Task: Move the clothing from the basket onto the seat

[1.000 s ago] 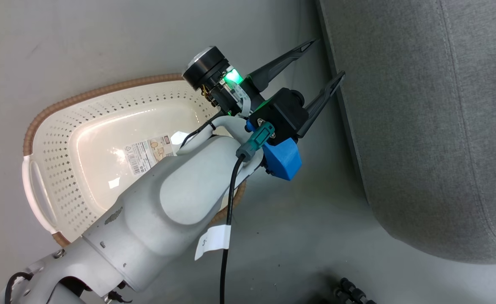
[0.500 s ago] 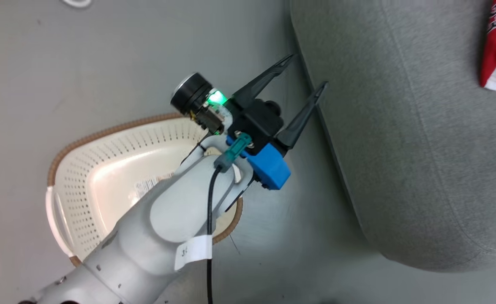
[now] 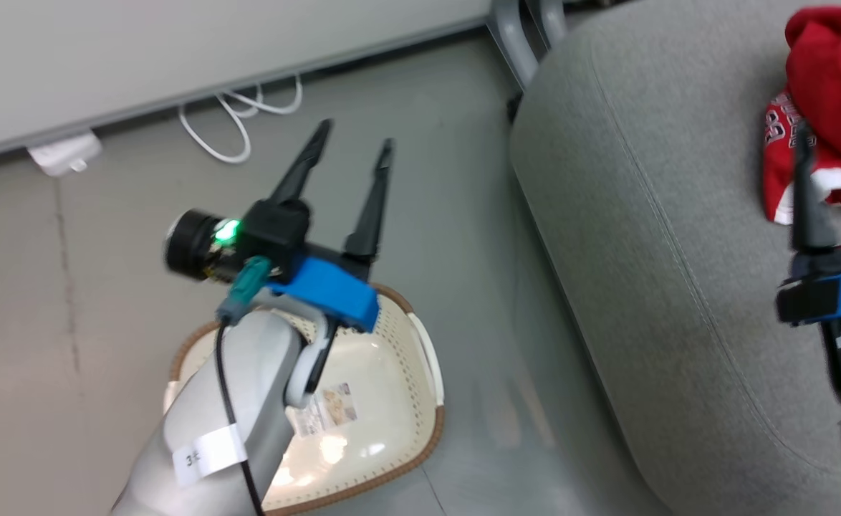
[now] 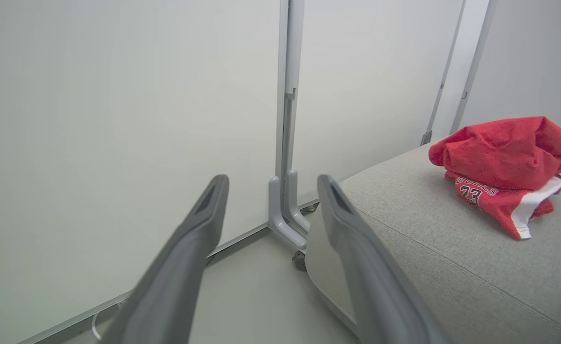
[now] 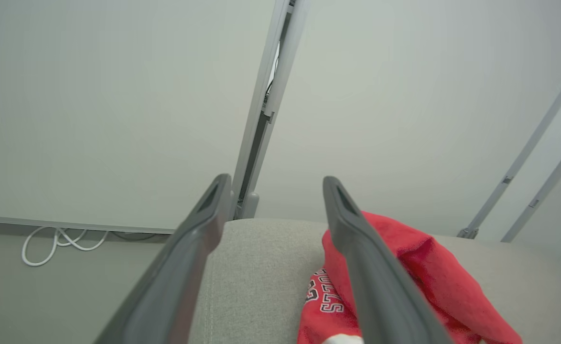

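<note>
Clothing (image 4: 500, 157) crumpled red heap, white trim, 23 print, on seat (image 4: 452, 277).

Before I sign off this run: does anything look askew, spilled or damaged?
Nothing stands out. The clothing lies crumpled on the seat, the basket stands upright, and the left tool and right tool are open.

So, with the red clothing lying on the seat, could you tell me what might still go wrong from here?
1. The right gripper is open and appears close to the clothing on the seat; if it pulls away, a finger could snag the fabric.
2. The left forearm hides part of the basket, so a leftover garment could be missed.
3. A loose white cable lies on the floor; the wheels might catch it.
</note>
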